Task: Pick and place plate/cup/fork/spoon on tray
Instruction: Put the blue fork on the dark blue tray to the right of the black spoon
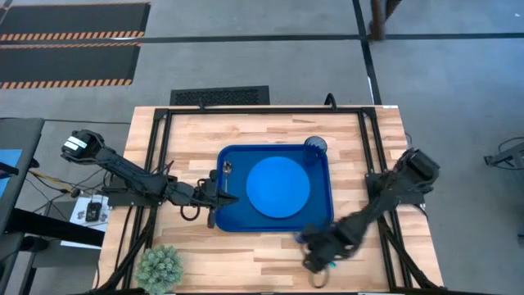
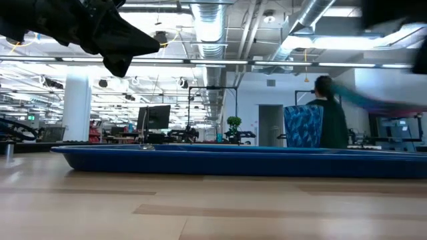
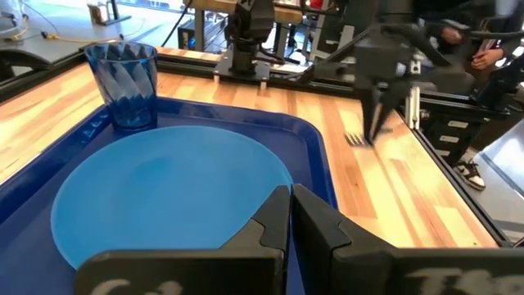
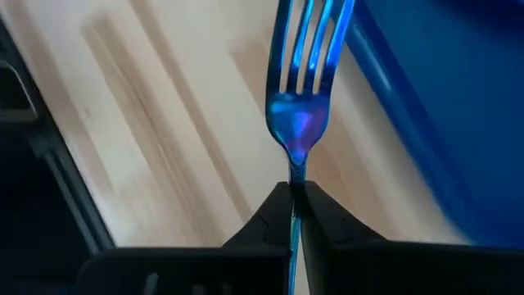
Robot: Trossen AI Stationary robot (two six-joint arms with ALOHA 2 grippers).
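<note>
The dark blue tray (image 1: 233, 217) lies mid-table. The bright blue plate (image 1: 278, 187) lies flat in it, and the dark blue cup (image 1: 315, 146) stands upright in its far right corner. The silver spoon (image 1: 227, 170) lies in the tray by its left rim. My left gripper (image 1: 232, 197) is shut and empty, well above the tray's left rim, pointing at the plate (image 3: 164, 197). My right gripper (image 1: 307, 239) is shut on the light blue fork (image 4: 307, 82) just off the tray's near right corner. My right gripper pinches the fork's neck (image 4: 295, 174), just behind the tined head, between its two fingers. The fork lies roughly level across the fingers, its tines pointing ahead toward the tray's rim (image 4: 393, 90). The handle shows between the fingers and sticks out past them. The head is over bare wood.
A small green plant (image 1: 160, 266) stands at the table's near left corner. A black frame rail (image 1: 155, 156) runs along each side of the table. Bare wood lies near and right of the tray. A person (image 2: 330, 120) is in the room behind.
</note>
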